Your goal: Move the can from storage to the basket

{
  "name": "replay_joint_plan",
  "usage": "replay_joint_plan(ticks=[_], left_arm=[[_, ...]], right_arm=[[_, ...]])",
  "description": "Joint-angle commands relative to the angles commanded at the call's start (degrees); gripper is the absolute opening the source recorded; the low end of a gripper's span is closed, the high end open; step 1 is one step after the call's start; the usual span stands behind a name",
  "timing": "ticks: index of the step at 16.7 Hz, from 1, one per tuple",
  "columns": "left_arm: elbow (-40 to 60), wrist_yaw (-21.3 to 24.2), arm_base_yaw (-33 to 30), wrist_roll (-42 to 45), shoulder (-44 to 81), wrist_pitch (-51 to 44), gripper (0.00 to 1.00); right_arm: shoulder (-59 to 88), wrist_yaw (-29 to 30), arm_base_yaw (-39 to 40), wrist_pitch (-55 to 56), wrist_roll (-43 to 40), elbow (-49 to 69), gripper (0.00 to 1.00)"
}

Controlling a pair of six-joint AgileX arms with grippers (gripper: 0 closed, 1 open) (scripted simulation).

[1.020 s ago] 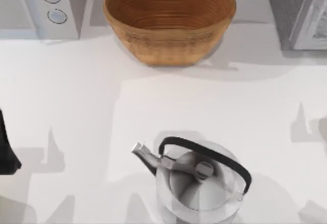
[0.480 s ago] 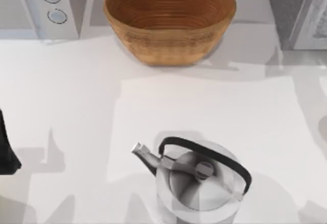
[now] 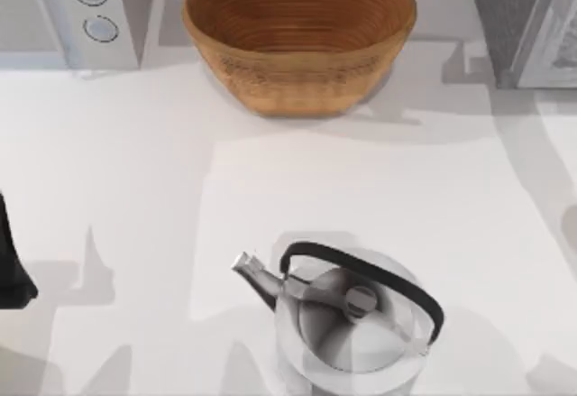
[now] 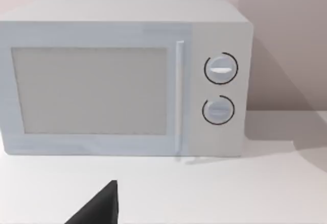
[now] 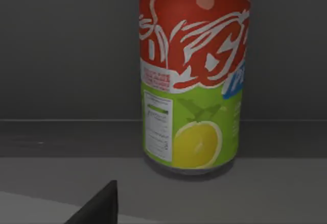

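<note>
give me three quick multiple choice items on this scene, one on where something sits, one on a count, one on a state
1. Where is the kettle in the top view?
A. inside the basket
B. at the near edge of the table, below the basket
C. on top of the microwave

2. How many round dials does the microwave have?
A. one
B. two
C. four

3. How does the can stand in the right wrist view?
A. upright on a dark shelf
B. lying on its side
C. tipped over in the basket

Answers:
1 B: the kettle sits low in the top view, with the basket far above it at the back.
2 B: two dials sit one above the other beside the door.
3 A: its red half is above its green half and its base rests flat on the dark surface.
</note>
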Motion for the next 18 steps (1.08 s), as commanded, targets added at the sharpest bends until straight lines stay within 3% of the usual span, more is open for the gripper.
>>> replay_joint_plan(ticks=[8, 18], left_arm=[[0.0, 0.0, 0.0, 0.0, 0.0, 0.0, 1.0], [0.0, 0.0, 0.0, 0.0, 0.0, 0.0, 1.0]], right_arm=[[1.44, 0.0, -0.09, 0.18, 0.0, 1.62, 1.0], [16.96, 0.36, -0.38, 3.56, -0.2, 13.91, 1.0]])
